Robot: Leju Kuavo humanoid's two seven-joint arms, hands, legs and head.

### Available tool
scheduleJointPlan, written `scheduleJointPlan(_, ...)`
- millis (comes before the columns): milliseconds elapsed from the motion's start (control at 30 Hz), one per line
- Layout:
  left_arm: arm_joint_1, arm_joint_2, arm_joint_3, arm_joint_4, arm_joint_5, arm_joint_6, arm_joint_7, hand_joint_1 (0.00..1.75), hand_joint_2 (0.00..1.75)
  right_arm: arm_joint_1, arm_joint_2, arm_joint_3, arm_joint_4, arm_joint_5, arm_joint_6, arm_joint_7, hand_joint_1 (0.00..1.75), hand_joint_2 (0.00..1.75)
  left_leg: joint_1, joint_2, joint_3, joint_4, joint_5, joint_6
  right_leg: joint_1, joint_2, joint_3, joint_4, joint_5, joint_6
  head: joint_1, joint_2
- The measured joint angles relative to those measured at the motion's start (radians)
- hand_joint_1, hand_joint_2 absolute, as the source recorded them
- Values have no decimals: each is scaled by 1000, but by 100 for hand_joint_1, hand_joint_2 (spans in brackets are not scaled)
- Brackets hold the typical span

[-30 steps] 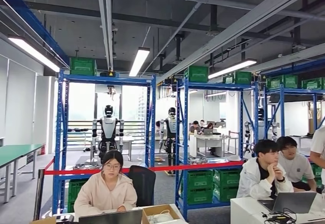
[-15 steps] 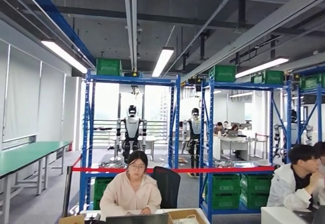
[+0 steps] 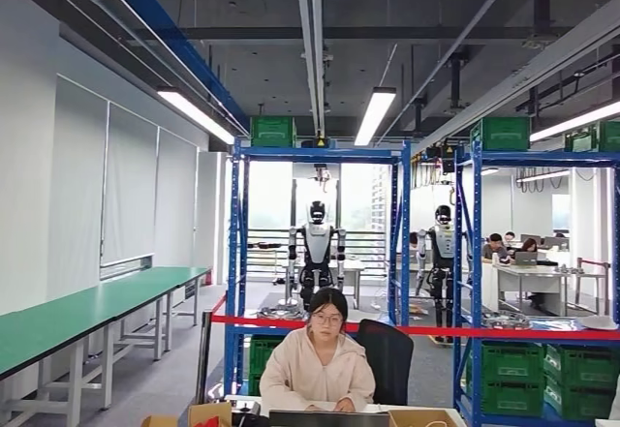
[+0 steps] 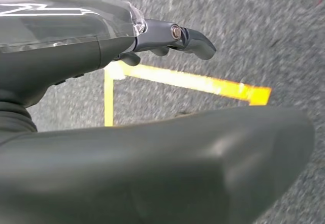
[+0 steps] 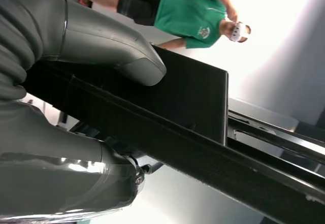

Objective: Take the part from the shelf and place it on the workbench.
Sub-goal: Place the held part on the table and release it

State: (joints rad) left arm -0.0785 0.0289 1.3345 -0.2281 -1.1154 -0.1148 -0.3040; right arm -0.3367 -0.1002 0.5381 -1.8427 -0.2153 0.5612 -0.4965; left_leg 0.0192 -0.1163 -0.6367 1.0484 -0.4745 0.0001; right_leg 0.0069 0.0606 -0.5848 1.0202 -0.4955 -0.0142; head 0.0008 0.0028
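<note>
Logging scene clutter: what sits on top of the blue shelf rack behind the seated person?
A green crate sits at the left end of the blue shelf rack's top. A small dark device with a yellow mark sits mid-beam. The crate's contents are hidden.

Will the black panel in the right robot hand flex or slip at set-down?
Probably stiff: the black panel shows straight edges and no sag beyond the right robot hand. Its smooth, flat faces may slip. Being long, it may lever downward.
</note>
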Motion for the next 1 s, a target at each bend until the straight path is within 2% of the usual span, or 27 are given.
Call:
scheduleJointPlan(33, 1, 0, 0, 0, 2, 0, -1, 0, 175, -7, 0, 4, 8, 5, -12, 11, 175, 175, -3, 23, -7, 15, -14, -3, -2, -9, 4, -8, 4, -5, 0, 0)
scheduleJointPlan(100, -2, -1, 0, 0, 3, 1, -2, 0, 175, -25, 3, 11, 38, 17, -42, 32, 175, 175, -6, 78, -46, 102, -68, -9, -4, -27, 7, -18, 10, -10, 0, 0)
scheduleJointPlan(167, -7, -1, 0, 0, 4, 1, -3, 0, 175, -41, 7, 16, 78, 31, -70, 42, 175, 175, -2, 97, -97, 216, -118, -17, -4, -44, 7, -17, 10, -11, 0, 0)
scheduleJointPlan(200, -7, -2, 0, 0, 4, 1, -2, 0, 175, -47, 9, 18, 97, 37, -83, 43, 175, 175, 2, 99, -105, 241, -121, -22, -5, -51, 6, -17, 10, -10, 0, 0)
scheduleJointPlan(233, -7, -2, 0, 0, 4, 2, -2, 0, 175, -51, 12, 21, 111, 43, -96, 43, 175, 175, 5, 102, -95, 229, -107, -26, -5, -57, 6, -16, 9, -9, 0, 0)
scheduleJointPlan(300, -5, -2, 0, 0, 3, 3, 0, 0, 175, -59, 17, 22, 132, 50, -120, 42, 175, 175, 12, 109, -30, 114, -49, -34, -7, -65, 6, -11, 5, -2, 0, 0)
scheduleJointPlan(367, -5, -3, 0, 0, 3, 3, 0, 0, 175, -66, 21, 22, 144, 51, -134, 42, 175, 175, 14, 113, 25, 14, -18, -34, -4, -69, 2, -1, 0, 9, 0, 0)
scheduleJointPlan(400, -5, -3, 0, 0, 2, 3, -1, 0, 175, -69, 23, 22, 149, 52, -137, 42, 175, 175, 12, 113, 34, -5, -17, -30, -2, -70, 0, 2, -1, 15, 0, 0)
scheduleJointPlan(467, -3, -3, 0, 0, 2, 2, -2, 0, 175, -73, 26, 21, 158, 52, -140, 43, 175, 175, 8, 112, 34, -8, -18, -16, -4, -71, -1, 2, 0, 23, 0, 0)
scheduleJointPlan(533, -2, -3, 0, 0, 1, 1, -4, 0, 175, -77, 29, 18, 166, 53, -142, 43, 175, 175, 7, 112, 34, -11, -14, -3, -8, -70, -8, 20, -17, 32, 0, 0)
scheduleJointPlan(567, -3, -3, 0, 0, -1, 0, -5, 0, 175, -79, 30, 15, 170, 55, -146, 43, 175, 175, 7, 112, 35, -12, -13, 3, -9, -70, -22, 55, -41, 36, 0, 0)
scheduleJointPlan(633, -5, -3, 0, 0, -5, -1, -7, 0, 175, -80, 35, 6, 177, 61, -163, 42, 175, 175, 5, 112, 35, -12, -13, 11, -10, -69, -79, 183, -105, 39, 0, 0)
scheduleJointPlan(667, -5, -3, 0, 0, -6, -2, -8, 0, 175, -81, 38, 0, 181, 65, -173, 42, 175, 175, 3, 112, 35, -12, -13, 12, -10, -68, -109, 248, -128, 39, 0, 0)
scheduleJointPlan(700, -5, -3, 0, 0, -8, -3, -9, 0, 175, -83, 42, -7, 185, 68, -184, 42, 175, 175, 1, 111, 35, -12, -13, 13, -10, -68, -129, 288, -135, 38, 0, 0)
scheduleJointPlan(733, -5, -3, 0, 0, -11, -4, -11, 0, 175, -88, 47, -15, 188, 71, -195, 42, 175, 175, -1, 110, 36, -12, -14, 13, -9, -67, -130, 288, -122, 36, 0, 0)
scheduleJointPlan(767, -6, -3, 0, 0, -15, -5, -12, 0, 175, -96, 52, -25, 190, 75, -208, 42, 175, 175, -2, 109, 37, -12, -14, 13, -8, -66, -113, 247, -92, 33, 0, 0)
scheduleJointPlan(833, -9, -3, -2, 0, -25, -9, -16, 0, 175, -122, 67, -53, 190, 101, -242, 44, 175, 175, -5, 108, 39, -11, -14, 12, -3, -62, -50, 108, -22, 21, 0, 0)
scheduleJointPlan(867, -11, -3, -4, 0, -30, -12, -17, 0, 175, -139, 76, -72, 189, 125, -265, 45, 175, 175, -6, 107, 38, -11, -14, 11, -1, -60, -26, 53, -2, 16, 0, 0)
scheduleJointPlan(900, -12, -3, -6, 0, -34, -14, -18, 0, 175, -154, 84, -92, 187, 153, -290, 47, 175, 175, -7, 107, 35, -10, -14, 8, 2, -59, -13, 21, 6, 13, 0, 0)
scheduleJointPlan(1000, -14, -3, -15, 0, -50, -20, -21, 0, 175, -192, 109, -162, 171, 257, -368, 54, 175, 175, -6, 106, 31, -13, -13, -3, 2, -59, -10, 2, 7, 5, 0, 0)
